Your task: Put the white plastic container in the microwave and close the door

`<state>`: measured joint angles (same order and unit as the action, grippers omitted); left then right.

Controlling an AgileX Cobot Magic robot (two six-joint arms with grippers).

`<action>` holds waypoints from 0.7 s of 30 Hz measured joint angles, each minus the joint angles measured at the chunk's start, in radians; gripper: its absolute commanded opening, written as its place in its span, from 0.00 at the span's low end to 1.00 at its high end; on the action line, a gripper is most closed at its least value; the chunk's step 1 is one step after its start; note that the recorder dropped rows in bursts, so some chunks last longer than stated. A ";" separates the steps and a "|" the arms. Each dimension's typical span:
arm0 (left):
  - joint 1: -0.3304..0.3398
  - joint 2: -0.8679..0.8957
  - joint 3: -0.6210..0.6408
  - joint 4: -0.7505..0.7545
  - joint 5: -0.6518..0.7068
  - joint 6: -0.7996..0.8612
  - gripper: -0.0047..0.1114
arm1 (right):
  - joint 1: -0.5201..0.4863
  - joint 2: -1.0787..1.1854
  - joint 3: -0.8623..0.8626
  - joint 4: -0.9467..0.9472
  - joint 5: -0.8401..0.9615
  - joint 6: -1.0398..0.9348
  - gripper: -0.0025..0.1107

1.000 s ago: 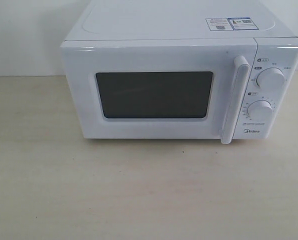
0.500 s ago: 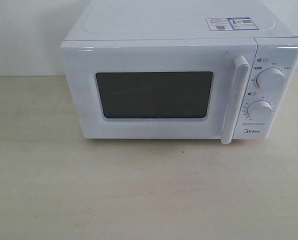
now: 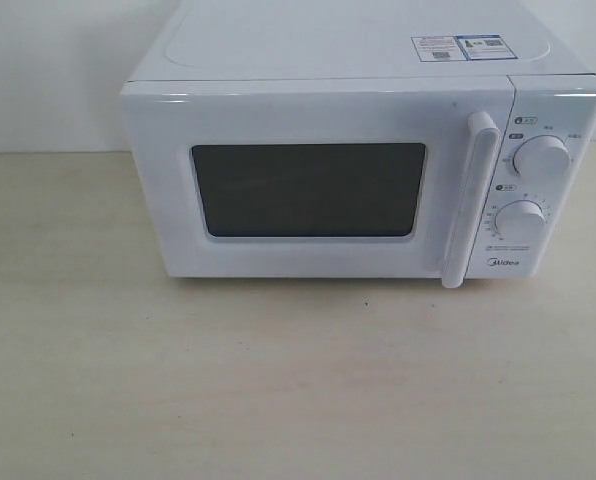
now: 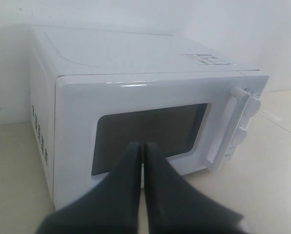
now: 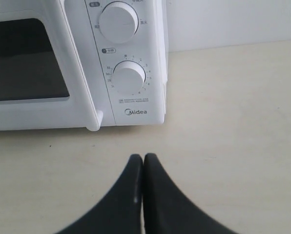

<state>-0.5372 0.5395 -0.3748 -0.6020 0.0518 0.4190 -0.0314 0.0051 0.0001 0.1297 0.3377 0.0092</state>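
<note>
microwave sits door closed, left gripper and right gripper pointing toward it, jaws pressed together.

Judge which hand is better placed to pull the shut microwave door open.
Right, probably: the right hand faces the dial panel beside the handle's lower end, while the left hand points at the door's window, farther from the handle. Both hands are shut and empty.

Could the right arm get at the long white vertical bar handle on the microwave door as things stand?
Probably yes: only pale tabletop lies between the right gripper and the long white bar handle, though its jaws are shut and would need opening.
</note>
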 measured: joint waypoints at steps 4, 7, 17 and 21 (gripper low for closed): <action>0.000 -0.014 0.000 0.000 0.000 0.000 0.08 | 0.000 0.000 0.000 0.000 -0.002 0.000 0.02; 0.000 -0.055 0.000 0.000 0.000 0.000 0.08 | 0.000 0.000 0.000 0.000 -0.002 0.000 0.02; 0.276 -0.418 0.091 0.048 -0.002 0.001 0.08 | 0.000 0.000 0.000 0.000 -0.002 0.002 0.02; 0.398 -0.527 0.173 0.048 -0.002 -0.033 0.08 | 0.000 0.000 0.000 0.000 -0.004 0.002 0.02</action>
<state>-0.1392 0.0121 -0.2018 -0.5545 0.0493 0.3859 -0.0314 0.0051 0.0001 0.1297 0.3334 0.0109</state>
